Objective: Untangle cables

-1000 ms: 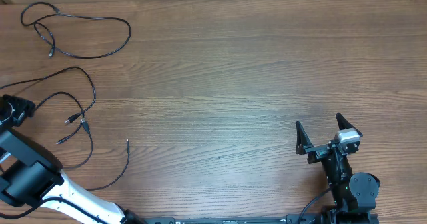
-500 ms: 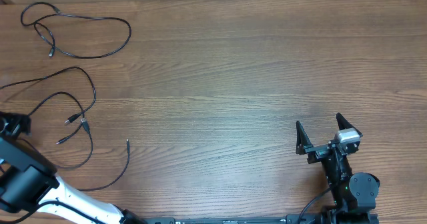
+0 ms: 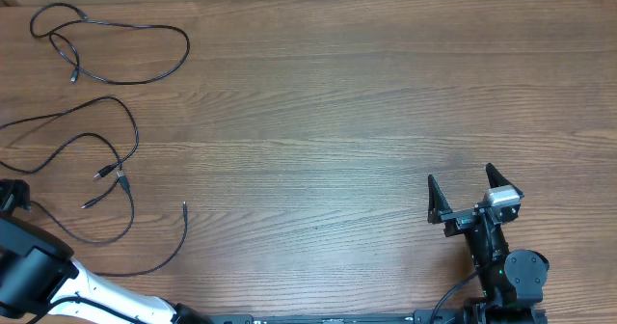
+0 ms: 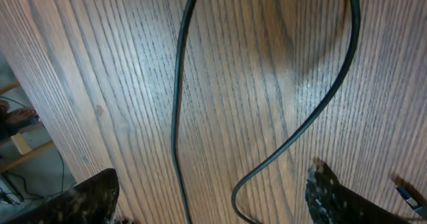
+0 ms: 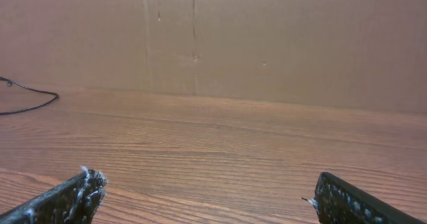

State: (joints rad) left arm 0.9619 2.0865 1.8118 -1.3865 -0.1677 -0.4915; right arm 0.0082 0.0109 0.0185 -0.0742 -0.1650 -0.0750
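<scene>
Loose black cables [image 3: 120, 176], perhaps crossed, far-left

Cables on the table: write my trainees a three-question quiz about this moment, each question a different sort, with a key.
1. True or false: the right gripper grips a cord.
2. On which part of the table do the cables lie? A the left arm's side; B the centre; C the right arm's side.
3. Fill in: in the left wrist view, the left gripper stands ___ above a cable lying on the wood.
Key: 1 false; 2 A; 3 open.
</scene>
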